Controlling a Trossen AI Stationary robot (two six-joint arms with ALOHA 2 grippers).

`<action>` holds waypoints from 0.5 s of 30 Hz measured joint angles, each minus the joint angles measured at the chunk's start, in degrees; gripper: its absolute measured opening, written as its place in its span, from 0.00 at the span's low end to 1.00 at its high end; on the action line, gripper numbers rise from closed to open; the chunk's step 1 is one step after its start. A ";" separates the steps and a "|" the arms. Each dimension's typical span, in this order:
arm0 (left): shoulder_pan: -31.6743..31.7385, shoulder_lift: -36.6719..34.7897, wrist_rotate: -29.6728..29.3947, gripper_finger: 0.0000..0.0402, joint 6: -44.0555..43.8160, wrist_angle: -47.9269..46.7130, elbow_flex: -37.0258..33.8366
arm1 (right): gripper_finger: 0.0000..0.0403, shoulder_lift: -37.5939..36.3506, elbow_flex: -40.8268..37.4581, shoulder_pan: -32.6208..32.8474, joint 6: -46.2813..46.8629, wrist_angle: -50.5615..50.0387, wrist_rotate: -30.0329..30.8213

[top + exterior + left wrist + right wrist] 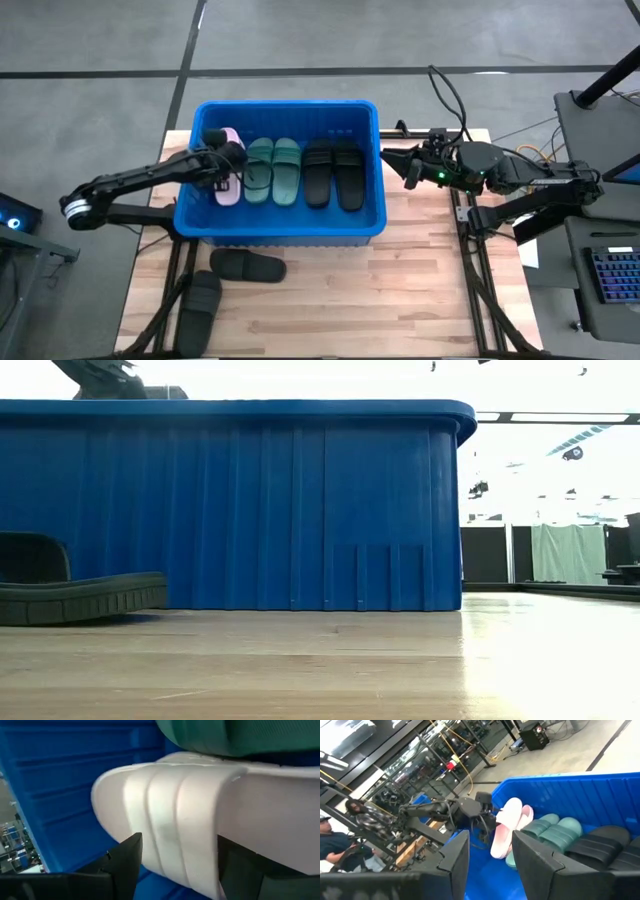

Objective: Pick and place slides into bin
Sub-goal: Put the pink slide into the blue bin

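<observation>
The blue bin (pixel 280 228) stands at the table's back left. Inside it lie a dark green pair of slides (pixel 273 170) and a black pair (pixel 335 172). At its left wall my left gripper (pixel 226 160) is shut on a pale pink slide (pixel 502 832), and a second pink slide (pixel 526 815) shows just behind that one. Two more black slides (pixel 247 265) (pixel 200 300) rest sole-down on the table in front of the bin. My right gripper (pixel 406 168) hovers only partly open beyond the bin's right wall, with nothing between its fingers (pixel 455 855). My left gripper pinches the pink slide across its ridged strap (pixel 170 835), with one finger (pixel 125 862) on each side. It comes in from the table's left, slanting down over the bin's left rim. The slide stands tilted on end inside the bin; whether its lower end rests on anything is hidden.
The bin's near wall (pixel 250 510) fills the low view, with one black slide (pixel 80 595) before it. Bare wooden table lies to the front and right of the bin. Beyond the table are cables, metal frames and people (pixel 332 845).
</observation>
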 joint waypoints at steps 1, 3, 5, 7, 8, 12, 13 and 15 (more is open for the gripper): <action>0.00 -0.21 0.04 0.53 0.02 -0.14 0.51 | 0.35 0.02 0.00 0.01 0.00 0.00 -0.10; 0.00 -0.81 0.23 0.53 0.02 -0.39 1.61 | 0.34 0.00 0.00 0.01 0.02 0.00 -0.20; 0.00 -1.42 1.04 0.53 0.02 -0.40 2.57 | 0.34 0.01 0.00 0.01 0.02 0.00 -0.20; 0.00 -2.22 2.26 0.53 0.02 -0.44 3.03 | 0.33 0.00 0.00 0.01 -0.04 0.00 -0.20; 0.00 -2.76 3.10 0.53 0.04 -0.42 3.08 | 0.33 0.01 -0.01 0.01 -0.10 -0.05 -0.20; 0.00 -4.37 3.82 0.53 0.07 -0.97 2.99 | 0.34 0.01 -0.01 0.01 -0.13 -0.27 -0.20; 0.00 -4.61 3.87 0.53 0.04 -1.48 3.01 | 0.34 0.01 -0.02 0.01 -0.13 -0.26 -0.20; 0.00 -5.09 4.06 0.53 0.09 -3.50 3.01 | 0.35 0.02 -0.02 0.01 -0.13 -0.26 -0.20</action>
